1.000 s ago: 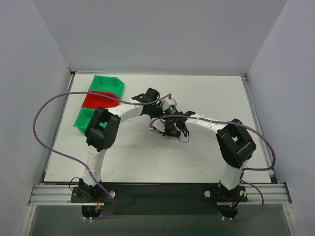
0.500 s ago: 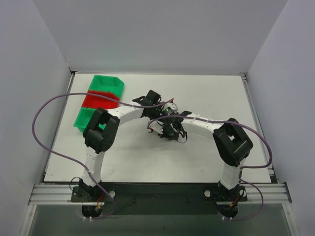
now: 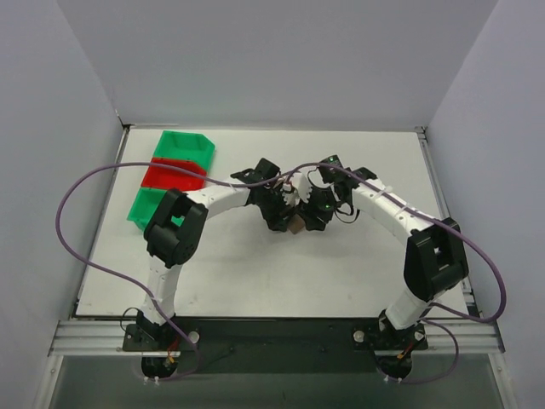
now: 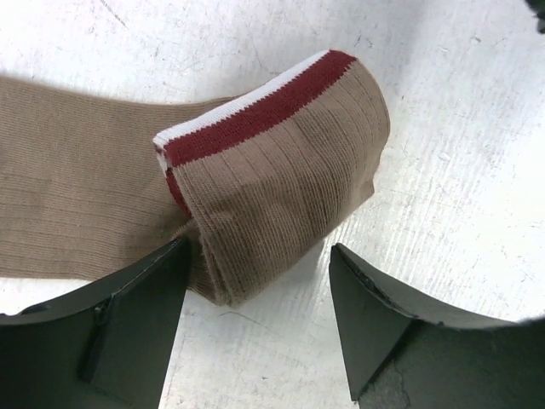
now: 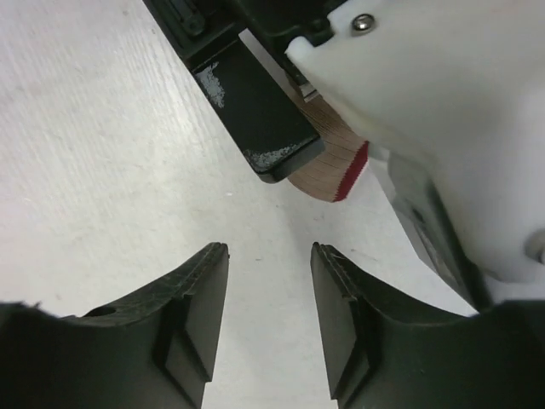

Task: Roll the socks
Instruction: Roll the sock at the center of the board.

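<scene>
Rolling is the step in hand, I think. The socks (image 4: pixel 281 170) lie flat in the middle of the table (image 4: pixel 460 128), and the end with the cuff (image 4: pixel 255 111) is turned over once onto the tan part. The left gripper (image 4: pixel 260 249) hangs just over this fold with its jaws spread, one on each side, and it pinches nothing. The right gripper (image 5: pixel 268 249) is close beside it, its jaws apart too, with only bare table between them.

To do it well, I would close the left jaws on the whole thickness of the fold, not only the top layer. Then turn it over toward the flat part in small steps. The right gripper should press the flat part down, so that the roll becomes tight and does not slide.

The far end of the socks goes out of the left wrist view. From above, both arms cover nearly all, and only a small brown piece shows. I cannot tell if one sock or two lie there, nor if the left finger already touches the fold
</scene>
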Available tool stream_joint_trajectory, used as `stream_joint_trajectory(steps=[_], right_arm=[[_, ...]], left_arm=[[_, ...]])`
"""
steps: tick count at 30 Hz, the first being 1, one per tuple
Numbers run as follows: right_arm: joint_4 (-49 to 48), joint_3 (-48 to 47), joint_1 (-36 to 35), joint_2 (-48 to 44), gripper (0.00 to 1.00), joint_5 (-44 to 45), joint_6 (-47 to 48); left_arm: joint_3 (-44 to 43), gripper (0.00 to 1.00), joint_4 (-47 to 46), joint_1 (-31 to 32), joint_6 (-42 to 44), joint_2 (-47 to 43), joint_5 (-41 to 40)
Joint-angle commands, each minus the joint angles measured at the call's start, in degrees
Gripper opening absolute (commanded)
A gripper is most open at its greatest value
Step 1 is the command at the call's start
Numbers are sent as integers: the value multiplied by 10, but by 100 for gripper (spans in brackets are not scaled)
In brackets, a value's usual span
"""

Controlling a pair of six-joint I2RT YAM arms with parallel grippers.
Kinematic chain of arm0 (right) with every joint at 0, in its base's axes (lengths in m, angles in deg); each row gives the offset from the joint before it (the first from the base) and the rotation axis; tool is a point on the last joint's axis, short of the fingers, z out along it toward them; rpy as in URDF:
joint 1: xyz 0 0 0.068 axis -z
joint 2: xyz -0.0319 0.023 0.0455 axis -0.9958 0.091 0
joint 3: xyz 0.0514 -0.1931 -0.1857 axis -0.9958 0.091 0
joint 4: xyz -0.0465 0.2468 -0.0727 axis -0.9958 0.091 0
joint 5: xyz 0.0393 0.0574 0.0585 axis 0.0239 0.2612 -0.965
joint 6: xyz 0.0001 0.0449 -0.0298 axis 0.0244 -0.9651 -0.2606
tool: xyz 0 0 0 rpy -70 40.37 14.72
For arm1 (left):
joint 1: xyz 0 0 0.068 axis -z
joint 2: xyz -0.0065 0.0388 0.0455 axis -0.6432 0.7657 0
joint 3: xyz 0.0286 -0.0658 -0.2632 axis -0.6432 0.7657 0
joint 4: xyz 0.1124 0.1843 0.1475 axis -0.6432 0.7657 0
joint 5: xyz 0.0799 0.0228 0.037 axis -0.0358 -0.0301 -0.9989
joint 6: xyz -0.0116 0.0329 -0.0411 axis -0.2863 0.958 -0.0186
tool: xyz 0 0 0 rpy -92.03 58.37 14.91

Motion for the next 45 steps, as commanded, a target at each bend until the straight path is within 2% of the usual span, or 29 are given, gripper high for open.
stream_joint_trajectory(steps=[1, 4, 9, 14, 21, 31, 39, 45], right_arm=[[19, -40, 37, 20, 48, -74, -90], [40, -69, 75, 58, 52, -128, -133], [99, -129, 177, 122, 56, -308, -155], [115, -158, 233, 167, 59, -371, -188], [114, -182, 222, 213, 65, -368, -228], [111, -249, 160, 290, 69, -296, -289], [68, -229, 129, 311, 69, -284, -332], [65, -219, 121, 323, 64, -287, -333]], left_arm=[[24, 76, 74, 15, -7, -1, 15], [25, 76, 71, 15, -15, 2, 12], [25, 76, 67, 10, -30, 4, 15], [27, 77, 60, -3, -44, 2, 34], [69, 78, 2, -11, -67, -22, 50], [82, 79, -17, -15, -73, -32, 57], [93, 79, -30, -26, -74, -41, 77], [93, 79, -33, -31, -80, -39, 87]])
